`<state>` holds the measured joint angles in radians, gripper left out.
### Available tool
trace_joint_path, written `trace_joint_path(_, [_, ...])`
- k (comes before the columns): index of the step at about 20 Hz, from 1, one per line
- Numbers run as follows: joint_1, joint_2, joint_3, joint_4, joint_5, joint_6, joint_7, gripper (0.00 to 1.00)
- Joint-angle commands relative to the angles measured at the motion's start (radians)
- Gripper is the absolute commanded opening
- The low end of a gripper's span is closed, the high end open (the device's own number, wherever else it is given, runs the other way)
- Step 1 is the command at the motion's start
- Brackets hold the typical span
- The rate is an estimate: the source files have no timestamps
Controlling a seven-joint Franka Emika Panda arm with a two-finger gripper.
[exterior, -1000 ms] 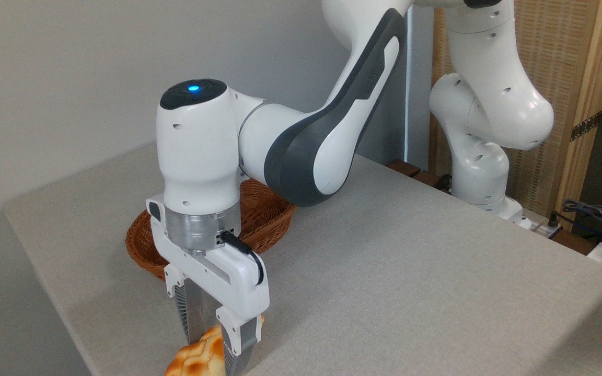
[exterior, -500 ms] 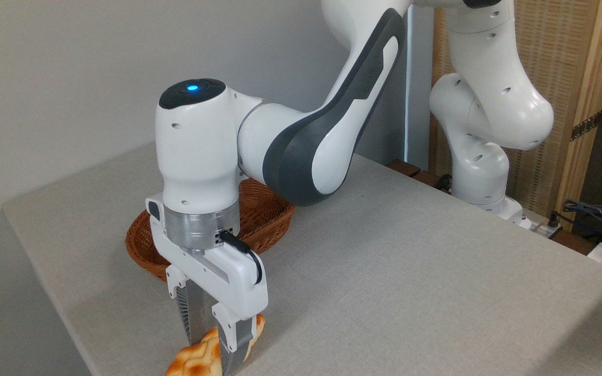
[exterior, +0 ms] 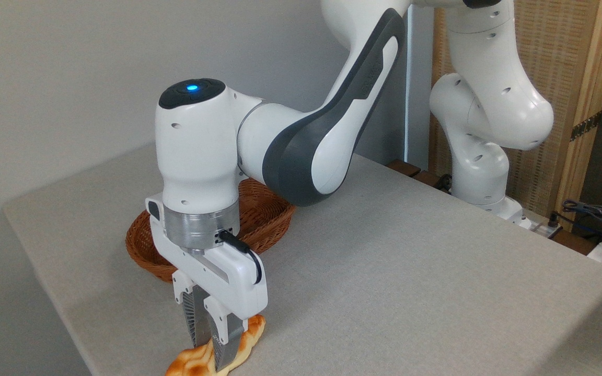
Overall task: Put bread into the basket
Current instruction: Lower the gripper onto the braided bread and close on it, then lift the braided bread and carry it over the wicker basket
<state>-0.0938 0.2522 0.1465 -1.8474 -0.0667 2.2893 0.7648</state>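
The bread (exterior: 196, 361), a long golden-orange braided loaf, lies on the grey table at the bottom edge of the picture. My gripper (exterior: 211, 349) points straight down over its middle, and its two ribbed fingers (exterior: 192, 318) are shut on the loaf, one on each side. The loaf's far end (exterior: 255, 326) sticks out to the right of the fingers. Behind the gripper stands the reddish-brown wicker basket (exterior: 143, 249), oval and shallow. My wrist and forearm hide much of its inside.
The table's left edge (exterior: 45, 277) runs close beside the bread and the basket. My arm's base (exterior: 481, 177) stands at the back right. Cables and equipment (exterior: 601, 222) lie past the table's right edge, in front of a wooden screen (exterior: 567, 104).
The fingers have drawn together from a wide stance onto the loaf. The bread has shifted slightly under them; the arm has hardly moved.
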Motion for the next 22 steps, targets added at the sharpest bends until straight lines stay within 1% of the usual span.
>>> trace_joint_path(1, [-0.001, -0.002, 0.004, -0.003, 0.008, 0.001, 0.016, 0.38])
trace_joint_path(5, [-0.001, -0.016, 0.002, 0.011, -0.004, -0.001, 0.004, 0.38])
trace_joint_path(7, [-0.001, -0.033, 0.002, 0.034, -0.004, -0.020, 0.002, 0.38])
trace_joint_path(9, [-0.003, -0.043, 0.002, 0.054, -0.004, -0.071, 0.002, 0.38])
trace_joint_path(11, [-0.003, -0.071, 0.002, 0.076, -0.005, -0.123, 0.002, 0.38])
trace_joint_path(13, [-0.004, -0.106, 0.002, 0.086, -0.007, -0.190, 0.004, 0.38])
trace_joint_path(15, [-0.006, -0.160, -0.001, 0.086, -0.008, -0.252, 0.005, 0.38])
trace_joint_path(17, [-0.007, -0.226, -0.021, 0.086, -0.019, -0.335, 0.008, 0.38])
trace_joint_path(20, [-0.010, -0.327, -0.086, 0.082, -0.021, -0.468, 0.007, 0.38])
trace_joint_path(22, [-0.014, -0.364, -0.148, 0.077, -0.021, -0.557, 0.002, 0.39])
